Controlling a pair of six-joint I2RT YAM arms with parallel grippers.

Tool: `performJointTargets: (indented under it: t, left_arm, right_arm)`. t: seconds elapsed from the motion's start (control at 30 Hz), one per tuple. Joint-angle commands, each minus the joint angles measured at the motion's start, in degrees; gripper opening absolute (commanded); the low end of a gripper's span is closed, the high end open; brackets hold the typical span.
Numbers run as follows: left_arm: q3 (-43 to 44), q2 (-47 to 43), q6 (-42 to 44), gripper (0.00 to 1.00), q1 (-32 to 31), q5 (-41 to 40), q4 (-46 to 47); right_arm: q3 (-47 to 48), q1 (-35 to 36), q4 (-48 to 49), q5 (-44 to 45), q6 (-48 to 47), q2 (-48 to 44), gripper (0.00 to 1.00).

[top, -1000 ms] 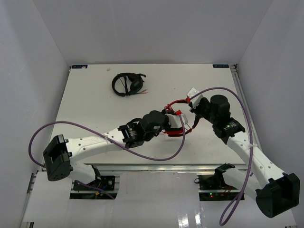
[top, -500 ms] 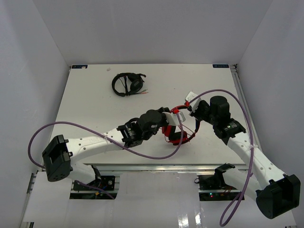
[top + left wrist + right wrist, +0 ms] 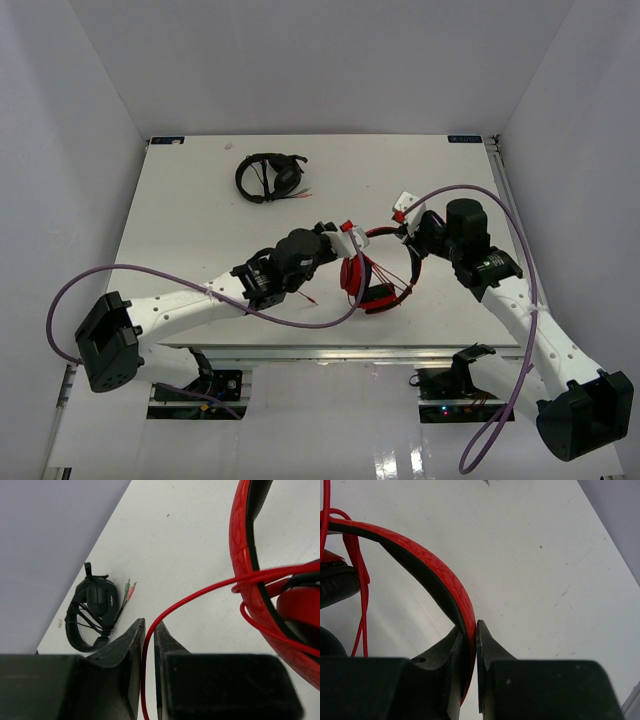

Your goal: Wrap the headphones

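Note:
The red headphones (image 3: 377, 283) hang over the table's centre, with the thin red cable (image 3: 200, 592) looped over the headband (image 3: 241, 555). My left gripper (image 3: 343, 234) is just left of them. In the left wrist view my left gripper (image 3: 149, 626) is slightly open around the cable, which runs between its fingers. My right gripper (image 3: 410, 236) is at the headband's right side. In the right wrist view my right gripper (image 3: 470, 628) is shut on the red headband (image 3: 436, 569). Cable strands (image 3: 362, 582) hang by a black ear cushion (image 3: 337, 586).
All-black headphones (image 3: 268, 177) with a bundled cord lie at the back left of the table, and show in the left wrist view (image 3: 94, 614). White walls enclose the table (image 3: 200, 230) on three sides. Purple arm cables loop over the front edge.
My left gripper has drawn back to the left with the cable in it. The headphones have turned and shifted towards the front. The right gripper has stayed on the headband.

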Motion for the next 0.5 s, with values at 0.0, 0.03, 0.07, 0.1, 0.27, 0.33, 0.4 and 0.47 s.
performJointTargets:
  t: [0.0,0.03,0.07,0.1,0.27,0.33,0.4,0.47]
  left_arm:
    - [-3.7,-4.2,-4.5,0.22,3.3,4.9,4.6]
    - [-4.5,-5.3,-5.3,0.22,4.9,5.9,5.2]
    - [-5.1,-6.0,-6.4,0.22,6.3,7.5,5.7]
    - [-5.7,-6.6,-7.5,0.22,7.6,9.1,6.3]
    - [-10.6,-9.6,-13.1,0.24,11.9,21.9,12.4]
    - [-13.4,-11.5,-16.8,0.26,12.4,29.9,18.1]
    - [-16.7,-12.2,-19.6,0.27,12.7,33.7,22.0]
    - [-18.0,-11.6,-22.3,0.27,12.9,36.7,25.2]
  right_arm:
    - [6.0,-1.5,0.1,-8.8,4.6,-1.4,0.08]
    - [6.5,-1.7,-0.8,-9.6,4.9,-1.6,0.08]
    - [7.5,-1.9,-1.6,-10.7,5.2,-1.8,0.08]
    - [8.3,-2.0,-2.2,-11.8,5.4,-2.0,0.08]
    - [10.7,-3.5,-3.8,-19.4,8.6,-2.0,0.08]
    - [12.3,-4.4,-3.4,-23.1,11.7,-1.3,0.08]
    - [14.1,-5.6,-3.1,-26.1,15.3,0.1,0.08]
    - [16.8,-6.3,-2.9,-28.4,17.7,1.5,0.08]
